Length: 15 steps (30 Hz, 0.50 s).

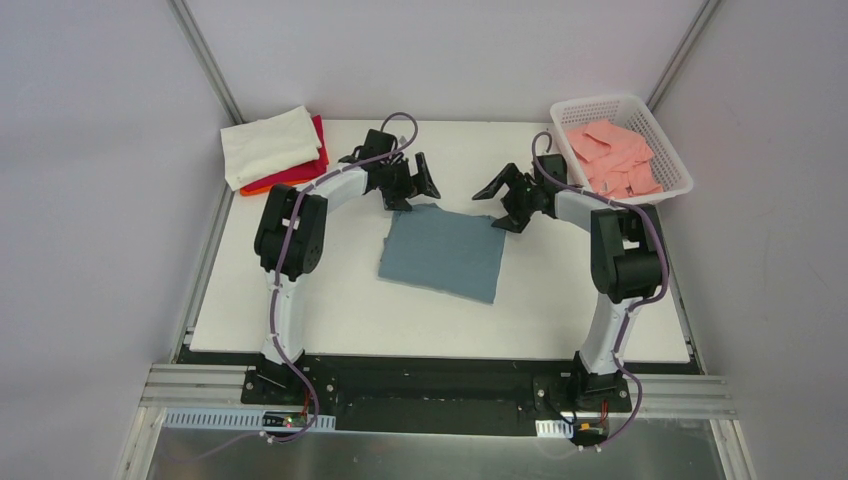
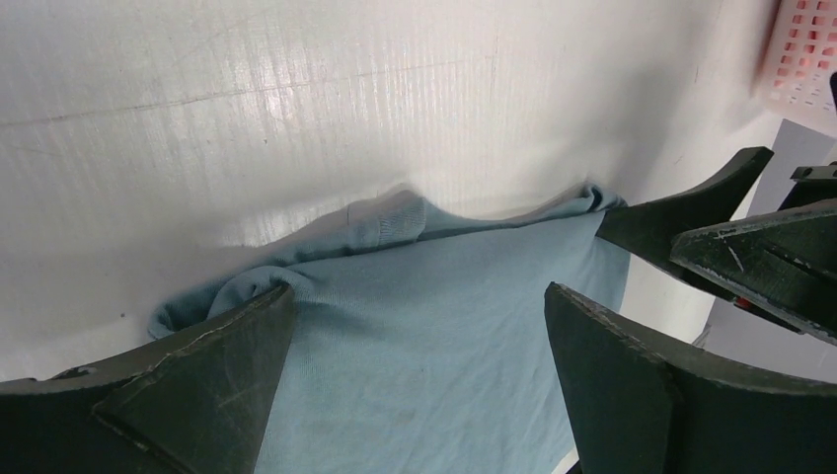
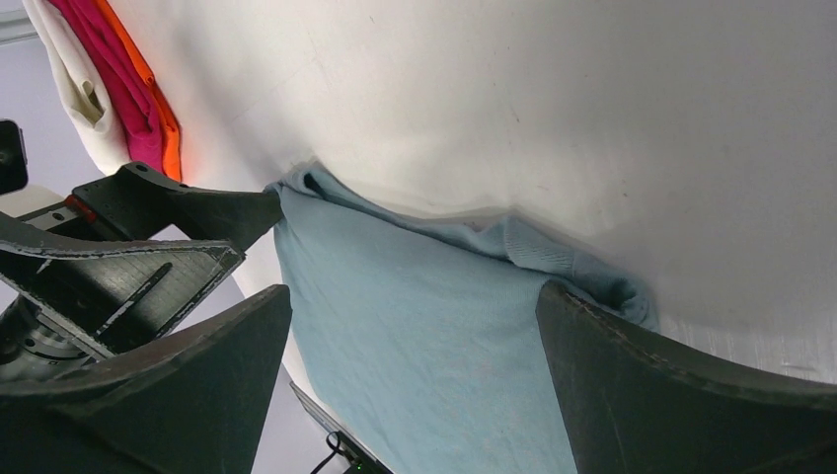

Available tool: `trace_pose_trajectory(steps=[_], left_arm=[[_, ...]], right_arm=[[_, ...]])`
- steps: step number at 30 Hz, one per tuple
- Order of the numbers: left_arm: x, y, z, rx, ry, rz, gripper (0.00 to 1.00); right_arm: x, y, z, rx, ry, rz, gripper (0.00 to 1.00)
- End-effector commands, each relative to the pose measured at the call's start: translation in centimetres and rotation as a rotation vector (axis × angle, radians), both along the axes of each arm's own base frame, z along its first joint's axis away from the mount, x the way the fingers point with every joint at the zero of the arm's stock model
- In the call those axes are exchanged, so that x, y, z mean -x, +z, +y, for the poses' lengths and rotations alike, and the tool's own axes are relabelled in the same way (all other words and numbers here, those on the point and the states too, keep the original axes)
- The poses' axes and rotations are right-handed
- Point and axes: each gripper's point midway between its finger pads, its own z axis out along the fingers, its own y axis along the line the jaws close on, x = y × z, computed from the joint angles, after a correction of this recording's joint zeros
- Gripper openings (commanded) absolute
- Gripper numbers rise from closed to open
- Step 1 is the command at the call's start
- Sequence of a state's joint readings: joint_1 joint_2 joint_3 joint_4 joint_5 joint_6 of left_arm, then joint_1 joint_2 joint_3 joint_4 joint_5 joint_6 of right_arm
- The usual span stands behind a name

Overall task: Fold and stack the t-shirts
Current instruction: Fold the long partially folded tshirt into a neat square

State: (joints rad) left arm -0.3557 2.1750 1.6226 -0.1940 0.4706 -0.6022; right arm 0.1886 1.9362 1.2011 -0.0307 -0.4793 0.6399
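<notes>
A slate blue-grey t-shirt [image 1: 442, 252] lies folded into a rough rectangle at the middle of the table. My left gripper [image 1: 415, 192] is open and empty over its far left corner. My right gripper [image 1: 500, 207] is open and empty over its far right corner. In the left wrist view the shirt [image 2: 434, 336] spans the gap between my open fingers [image 2: 197, 385], with its bunched far edge just beyond them. In the right wrist view the shirt [image 3: 424, 326] also lies between open fingers [image 3: 632, 385]. A stack at the back left has a cream-white shirt [image 1: 268, 143] over a red one [image 1: 318, 160] and an orange one [image 1: 255, 187].
A white lattice basket [image 1: 672, 160] at the back right holds salmon-pink shirts [image 1: 612, 155]. The basket's corner shows in the left wrist view [image 2: 804, 49], and the shirt stack shows in the right wrist view [image 3: 99, 79]. Grey walls close in the table's back and sides.
</notes>
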Motion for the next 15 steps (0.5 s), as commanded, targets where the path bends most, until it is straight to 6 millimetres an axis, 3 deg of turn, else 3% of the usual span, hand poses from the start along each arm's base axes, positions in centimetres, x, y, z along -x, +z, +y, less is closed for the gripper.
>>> trace_pose_trajectory(steps=[1,4,9,12,15], left_arm=[[1.7,-3.7,2.3,-0.071,0.043,0.081,0.99],[2.6,-2.4,3.0,-0.083,0.060,0.066,0.99],[3.0,4.9,2.7,-0.020,0.028,-0.080,0.99],[4.4,8.3,2.9,0.014,0.015,-0.148,0.99],[6.4,10.0,3.8,0.017,0.027,-0.179,0.99]], right_arm=[[-0.1,-2.3,-0.9,0.052,-0.004,0.033,0.99],[-0.2,-1.8,-0.9,0.056,0.008,0.018,0.99],[-0.3,3.8,-2.3,0.140,0.007,-0.096,1.00],[0.8,6.9,-4.2,0.213,-0.063,-0.184,1.00],[3.5,7.4,-6.3,0.292,-0.108,-0.203,1.00]])
